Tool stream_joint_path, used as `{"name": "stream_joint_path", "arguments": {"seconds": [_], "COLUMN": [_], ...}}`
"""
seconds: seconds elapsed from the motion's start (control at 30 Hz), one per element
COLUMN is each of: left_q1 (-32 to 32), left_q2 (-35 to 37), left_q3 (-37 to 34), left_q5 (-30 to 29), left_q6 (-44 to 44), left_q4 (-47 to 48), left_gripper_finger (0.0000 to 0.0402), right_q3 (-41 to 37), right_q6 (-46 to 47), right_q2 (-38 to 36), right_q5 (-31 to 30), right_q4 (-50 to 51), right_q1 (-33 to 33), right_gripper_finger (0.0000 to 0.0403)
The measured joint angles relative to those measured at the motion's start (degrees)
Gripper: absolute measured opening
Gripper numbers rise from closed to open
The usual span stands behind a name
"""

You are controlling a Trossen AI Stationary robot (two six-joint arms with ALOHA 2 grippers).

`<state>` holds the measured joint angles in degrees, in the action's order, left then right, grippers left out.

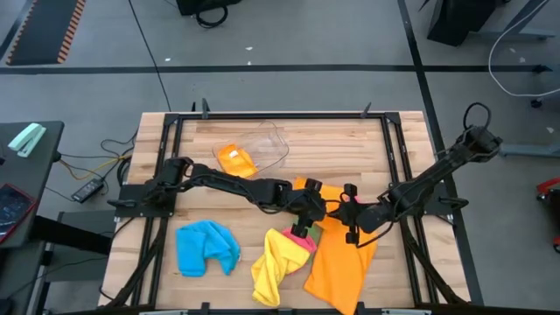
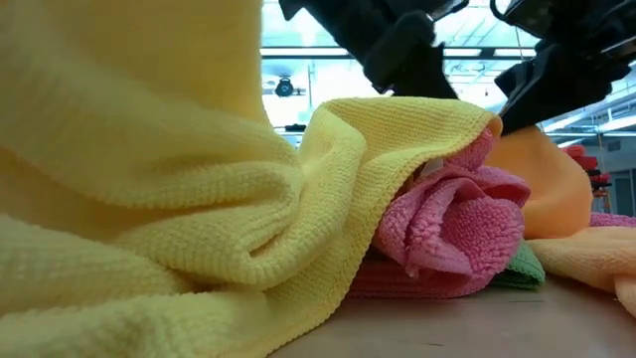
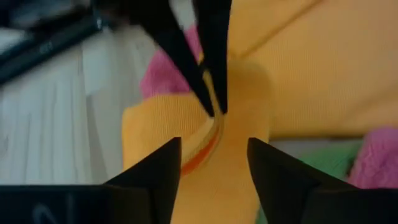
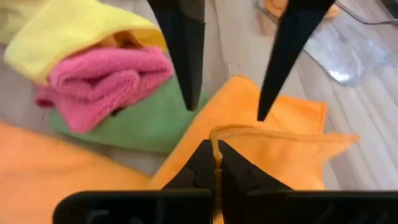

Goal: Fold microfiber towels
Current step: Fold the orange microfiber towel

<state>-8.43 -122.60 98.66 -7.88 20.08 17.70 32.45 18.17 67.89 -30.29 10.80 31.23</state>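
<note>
Right gripper (image 4: pixel 214 163) pinched tight on edge of orange towel (image 1: pixel 339 258), mid-table. Left gripper (image 3: pixel 211 163) spread, facing it, raised fold between both. Towel's length runs toward front edge; right arm has it.

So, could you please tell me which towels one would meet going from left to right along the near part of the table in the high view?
Blue towel → yellow towel → large orange towel. The pink and green towels are bunched against the yellow one, so I leave them out.
</note>
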Motion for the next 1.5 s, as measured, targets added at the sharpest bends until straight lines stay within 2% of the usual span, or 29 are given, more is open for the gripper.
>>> {"name": "stream_joint_path", "arguments": {"seconds": [0.17, 0.37, 0.43, 0.73, 0.93, 1.3, 1.4, 1.5], "left_q1": [0.28, 1.31, 2.15, 6.04, 6.22, 7.41, 7.26, 6.48], "left_q2": [-1.62, -3.35, -4.21, -4.18, -4.18, -4.18, -4.18, -4.17], "left_q3": [0.00, -0.10, -0.04, -0.05, -0.05, -0.05, -0.05, -0.05], "left_q5": [-0.04, 3.37, 4.85, 4.76, 4.64, 3.64, 2.23, -1.82], "left_q6": [3.83, 8.08, 8.16, 6.70, 10.39, 11.28, 13.27, 15.37], "left_q4": [-3.36, -2.40, -1.98, 3.46, 7.12, 7.87, 8.77, 9.49], "left_gripper_finger": [0.0226, 0.0218, 0.0208, 0.0148, 0.0108, 0.0063, 0.0034, 0.0011], "right_q3": [0.11, 0.11, 0.11, 0.13, 0.15, 0.15, 0.15, 0.15], "right_q6": [-0.85, -0.88, -0.98, -1.33, -1.59, -1.51, -1.68, -1.70], "right_q2": [-0.03, -0.03, -0.03, -0.03, -0.03, -0.01, -0.01, 0.01], "right_q5": [-0.30, -0.12, -0.10, 1.29, 1.67, 0.75, 0.12, -0.11], "right_q4": [0.01, 0.38, 0.35, 0.92, 1.58, 1.51, 1.49, 1.51], "right_q1": [0.34, 0.43, 0.47, 0.47, 1.32, 2.07, 2.07, 2.07], "right_gripper_finger": [0.0008, 0.0007, 0.0007, 0.0010, 0.0011, 0.0012, 0.0012, 0.0012]}}
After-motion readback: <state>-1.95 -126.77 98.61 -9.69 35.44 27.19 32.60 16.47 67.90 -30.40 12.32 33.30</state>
